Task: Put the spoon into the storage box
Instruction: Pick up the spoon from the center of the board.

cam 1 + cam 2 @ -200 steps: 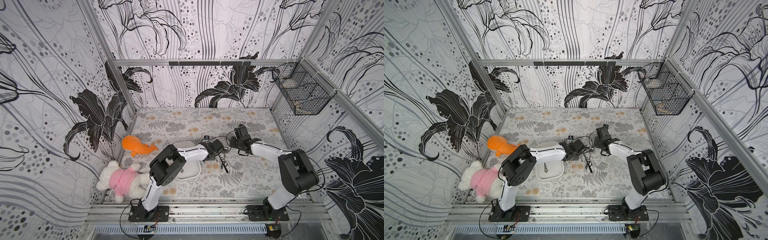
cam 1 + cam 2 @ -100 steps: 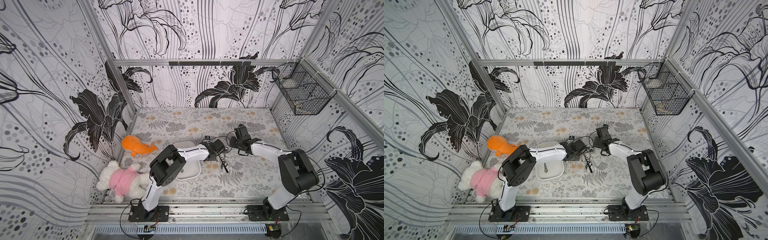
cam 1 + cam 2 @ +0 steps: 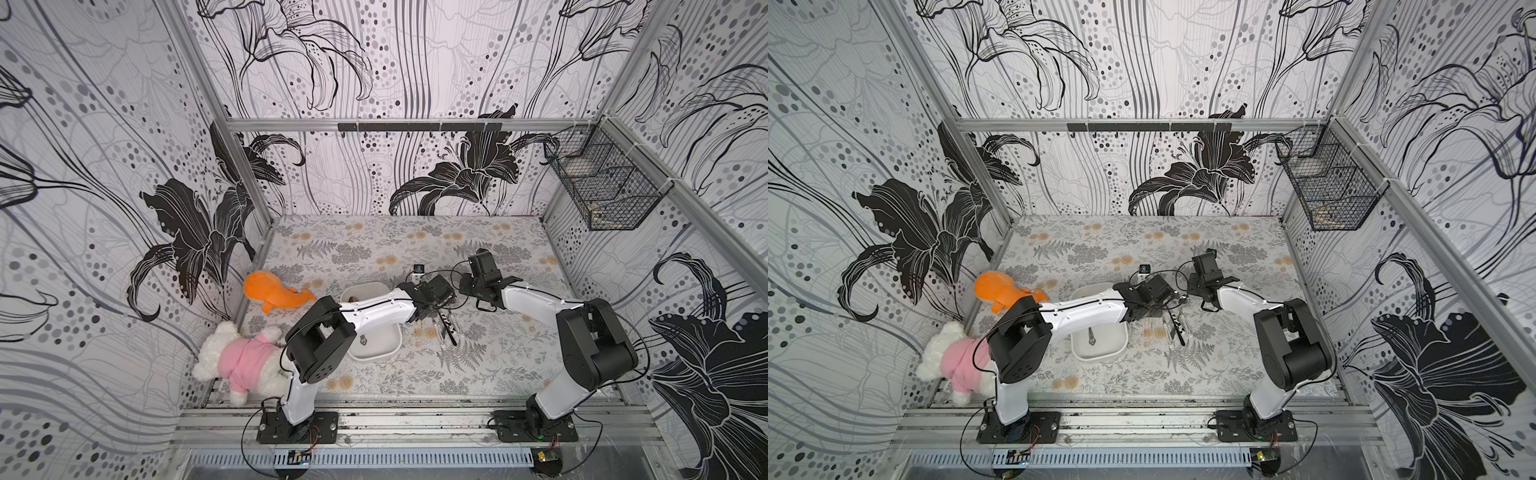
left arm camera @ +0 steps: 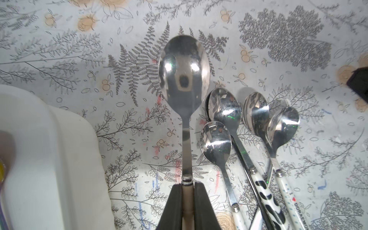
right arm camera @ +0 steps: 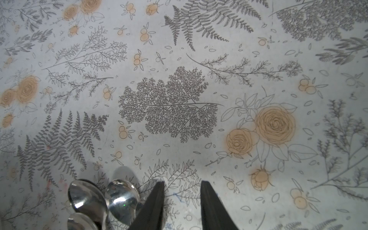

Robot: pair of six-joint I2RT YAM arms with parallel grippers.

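My left gripper [image 4: 187, 187] is shut on the beige handle of a large steel spoon [image 4: 184, 69], whose bowl points out over the floral mat. The white storage box [image 4: 39, 149] lies right beside it, and in both top views [image 3: 380, 347] [image 3: 1100, 353] my left arm crosses over it. A small spoon [image 3: 1091, 337] lies inside the box. My right gripper [image 5: 182, 187] hangs open over bare mat, with nothing between its fingers, just beside the bowls of the loose spoons. In a top view the left gripper [image 3: 428, 313] is at the mat's middle.
Several loose spoons [image 4: 225, 111] [image 3: 446, 330] lie in a bunch on the mat right of the box. An orange plush [image 3: 272, 291] and a white teddy in pink [image 3: 241, 357] sit at the left wall. A black mesh basket [image 3: 602, 191] hangs on the right wall.
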